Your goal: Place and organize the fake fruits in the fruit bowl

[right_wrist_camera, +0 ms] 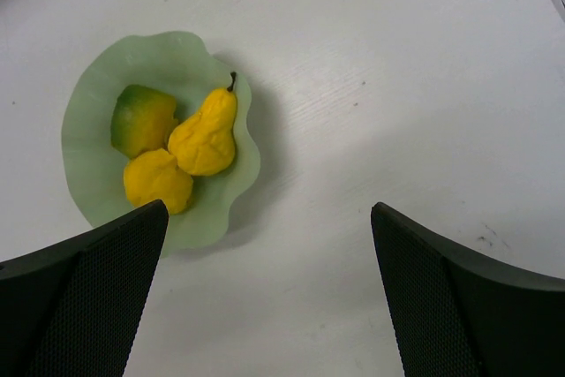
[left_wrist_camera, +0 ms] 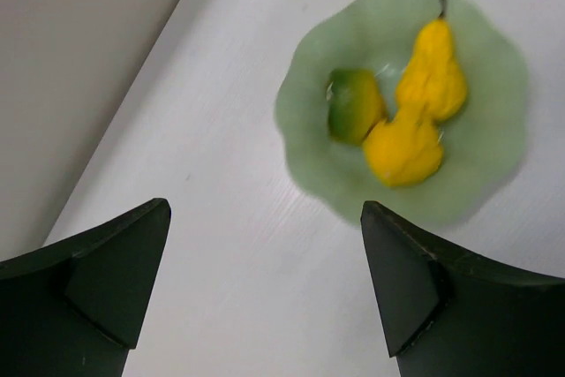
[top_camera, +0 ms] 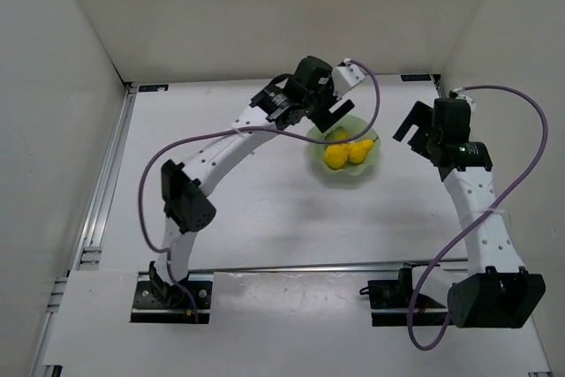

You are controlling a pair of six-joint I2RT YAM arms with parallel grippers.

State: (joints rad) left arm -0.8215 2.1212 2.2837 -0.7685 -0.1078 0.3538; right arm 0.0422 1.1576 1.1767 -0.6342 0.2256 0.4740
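Observation:
The pale green fruit bowl (top_camera: 369, 162) with its wavy rim sits on the white table right of centre. Three fake fruits lie touching inside it: a yellow pear with a stem (left_wrist_camera: 433, 68), a round yellow lemon-like fruit (left_wrist_camera: 403, 147) and a dark green-and-yellow one (left_wrist_camera: 353, 105). The right wrist view shows the same bowl (right_wrist_camera: 97, 77), pear (right_wrist_camera: 207, 134), round yellow fruit (right_wrist_camera: 157, 178) and green fruit (right_wrist_camera: 141, 119). My left gripper (left_wrist_camera: 265, 209) hangs open and empty above the bowl's far-left edge (top_camera: 328, 116). Right of the bowl, my right gripper (right_wrist_camera: 269, 207) is also open and empty (top_camera: 413, 132).
White walls enclose the table on the left, back and right. An aluminium rail (top_camera: 104, 184) runs along the left side. Purple cables (top_camera: 521, 165) loop from both arms. Bare white tabletop (top_camera: 265, 218) lies between the bowl and the arm bases.

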